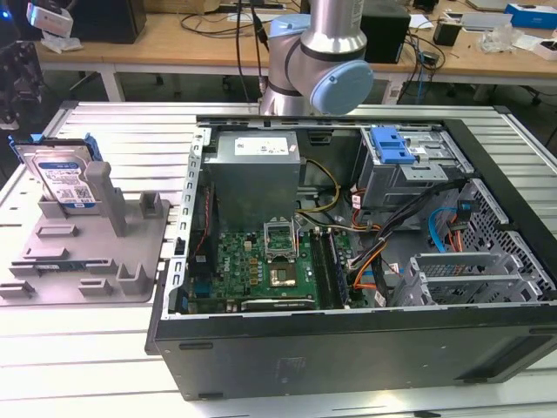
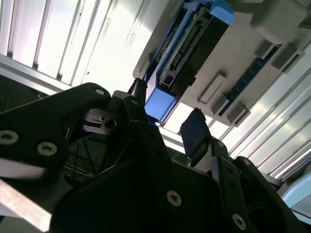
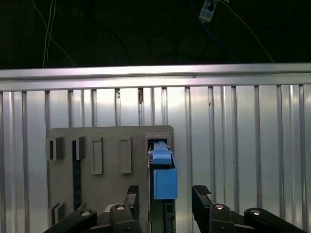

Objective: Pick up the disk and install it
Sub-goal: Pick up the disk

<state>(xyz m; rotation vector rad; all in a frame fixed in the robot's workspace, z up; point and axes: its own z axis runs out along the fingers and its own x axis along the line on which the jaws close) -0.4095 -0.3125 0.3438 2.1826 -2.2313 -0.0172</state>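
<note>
One silver rectangular hard drive with a white-and-blue label in a bright blue plastic carrier, the disk (image 1: pixel 63 178), stands on edge at the far corner of one grey plastic fixture plate (image 1: pixel 130 261), on the exterior view's left. One grey upright post (image 1: pixel 100 187) is just beside the disk on the exterior view's right. Just above the disk is the open gripper.

The plate lies flat on one slatted aluminium table (image 1: pixel 70 348), just beside the left wall of one black tower computer case (image 1: pixel 348 348), which lies on its side with the panel off. Inside it:
- one green motherboard (image 1: pixel 261 261)
- one grey metal drive cage (image 1: pixel 409 178) with one blue plastic latch (image 1: pixel 390 146) on top
- loose cables between board and cage

One silver-and-blue robot arm (image 1: pixel 322 52) rises behind the case's far edge.

In both wrist views, one black gripper (image 3: pixel 166 190) (image 2: pixel 166 104) shows two fingers (image 3: pixel 200 191), jaws wide apart and holding nothing. In the first wrist view the disk's blue carrier edge (image 3: pixel 164 177) lines up in the gap between the fingers, with clear margin on both sides. The fixture plate (image 3: pixel 109 141) has bare slats of table (image 3: pixel 233 145) all around it and sits apart from the table's edge rail. In the second wrist view the disk (image 2: pixel 192 46) sits upright in the plate (image 2: pixel 243 58), apart from the fingertips.
</note>
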